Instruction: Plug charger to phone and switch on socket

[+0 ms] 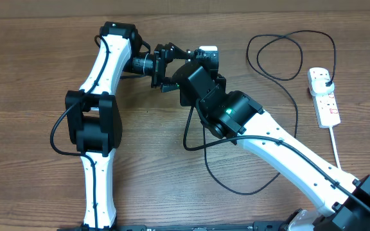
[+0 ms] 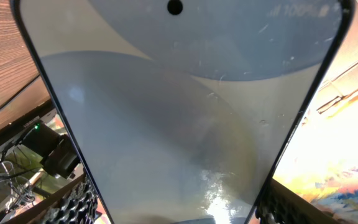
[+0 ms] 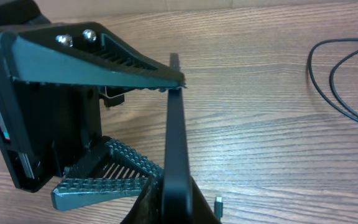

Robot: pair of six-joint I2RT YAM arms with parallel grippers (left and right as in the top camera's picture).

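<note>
1. Left of centre, overhead: white-and-black left arm point(image 1: 101, 83), running from the near edge of the brown wooden table point(image 1: 24, 70) toward the far edge, then bent rightward.
2. At that arm's tip: left gripper point(image 2: 179, 208) pinching the slim, dark-framed phone point(image 2: 179, 118) by its two long sides, with a ribbed finger at each lower corner of the left wrist view. Pale grey-blue screen turned to that camera and filling the view, punch-hole lens at the top.
3. Centre: right gripper point(image 3: 174, 211) close against the phone, seen here edge-on as a thin dark slab between the left gripper's black upper and grey lower fingers point(image 3: 104, 59). This pincer is pressed nearly shut, its dark shapes merging with the slab at the frame's bottom edge.
4. Just right of the slab: small connector tip point(image 3: 218, 202) of the thin black charger point(image 1: 239, 192), bare and outside the phone.
5. Right: long white socket point(image 1: 327, 106) flat on the wood, holding the charger's white plug point(image 1: 326, 79) in its far outlet. Red markings on its face, switch position too small to tell. Thick white lead point(image 1: 336, 151) trailing toward the near edge.
6. Edges and room, left to right: broad bare wood left of the left arm. A bare patch between the two arms near the front. Slack charger loops under and beside the white right arm point(image 1: 288, 151). Socket close to the right frame edge, well apart from the phone.
</note>
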